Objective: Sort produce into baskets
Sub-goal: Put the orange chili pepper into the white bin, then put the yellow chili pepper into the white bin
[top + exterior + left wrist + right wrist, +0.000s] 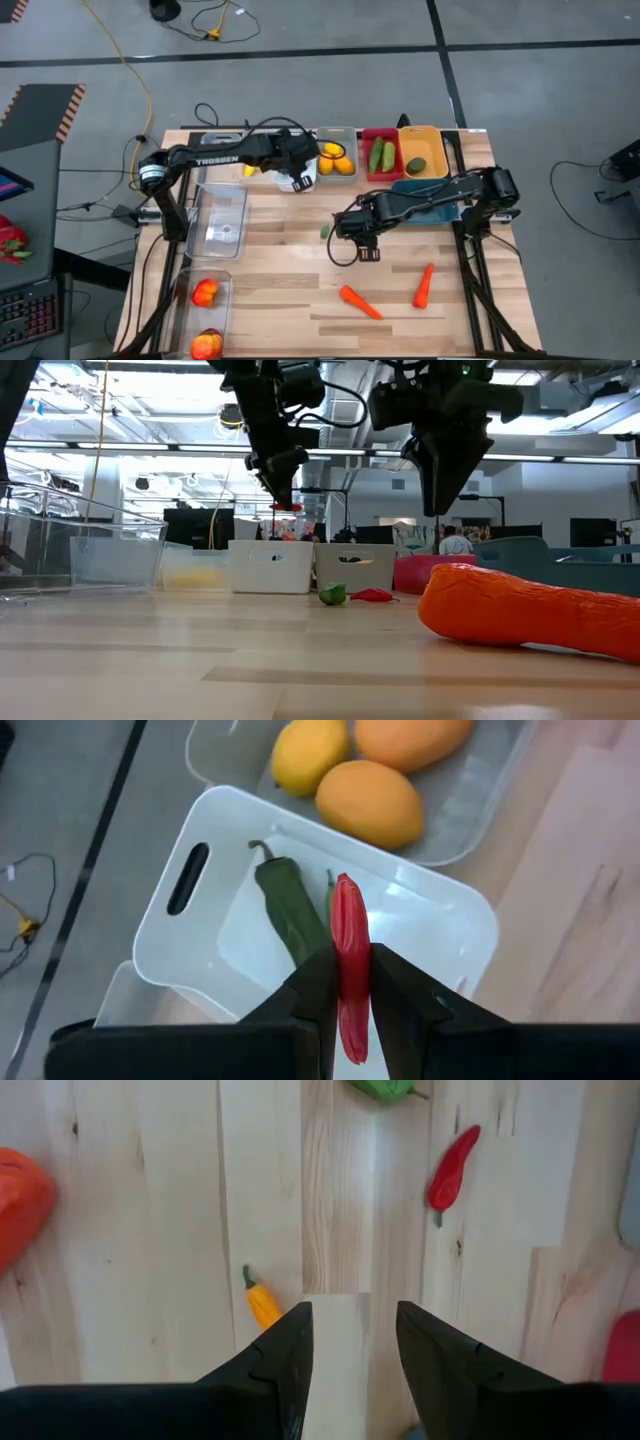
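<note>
Pale wooden planks make up the surface (280, 290), which stands on a grey floor with cables trailing across it. Along the far edge sits a row of bins: a white bin (180, 935), a clear bin (338, 135) with yellow and orange fruit, a red bin (366, 150) with green cucumbers, and an orange-yellow bin (436, 150) with one green piece. Two clear bins lie along the left edge, the nearer one (185, 310) holding two red-and-yellow fruits.

The left hand (350, 975) hangs above the white bin, its fingers closed on a red chili (350, 945) that stands up between them. A dark green chili (288, 905) already lies in that bin.

The right hand (355, 1330) hovers over the middle of the surface with its fingers parted and nothing between them. Below it lie a small yellow chili (262, 1302), a second red chili (452, 1165) and a green piece (385, 1088). Two orange carrots (360, 301) (424, 285) rest nearer the front edge, apart from each other.
</note>
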Action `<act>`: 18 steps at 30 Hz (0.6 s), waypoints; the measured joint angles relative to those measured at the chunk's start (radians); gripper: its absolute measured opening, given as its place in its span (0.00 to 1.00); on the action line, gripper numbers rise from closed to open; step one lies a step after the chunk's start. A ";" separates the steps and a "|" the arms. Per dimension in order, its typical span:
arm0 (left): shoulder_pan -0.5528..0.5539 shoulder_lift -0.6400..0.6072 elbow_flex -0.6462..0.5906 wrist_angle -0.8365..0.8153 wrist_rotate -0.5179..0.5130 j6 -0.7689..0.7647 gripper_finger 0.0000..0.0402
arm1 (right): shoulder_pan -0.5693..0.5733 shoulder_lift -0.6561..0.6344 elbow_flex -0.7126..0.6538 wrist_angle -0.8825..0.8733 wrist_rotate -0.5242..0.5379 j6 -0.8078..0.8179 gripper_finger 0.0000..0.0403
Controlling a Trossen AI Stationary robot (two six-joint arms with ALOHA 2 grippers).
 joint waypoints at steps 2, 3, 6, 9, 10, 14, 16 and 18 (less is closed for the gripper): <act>0.013 0.000 0.000 0.000 0.000 0.000 0.12 | 0.000 0.004 0.000 -0.001 -0.003 0.000 0.42; 0.019 0.000 0.000 0.000 0.001 0.000 0.14 | 0.000 0.008 0.000 -0.005 -0.008 0.000 0.43; 0.031 0.000 0.000 0.001 -0.002 0.000 0.20 | 0.000 0.018 0.000 -0.017 -0.021 0.000 0.45; 0.036 0.000 0.000 0.003 -0.009 0.004 0.29 | 0.000 0.028 0.000 -0.017 -0.021 0.002 0.49; 0.037 0.000 0.000 0.005 -0.009 0.007 0.32 | 0.000 0.031 0.000 -0.017 -0.021 0.002 0.51; 0.037 0.000 0.000 0.006 -0.009 0.018 0.42 | 0.000 0.032 0.000 -0.015 -0.021 0.002 0.59; 0.037 0.000 0.000 0.006 -0.009 0.017 0.45 | 0.000 0.032 0.000 -0.021 -0.022 0.008 0.61; 0.037 0.000 0.000 0.006 -0.009 0.017 0.47 | 0.000 0.032 0.000 -0.028 -0.029 0.040 0.62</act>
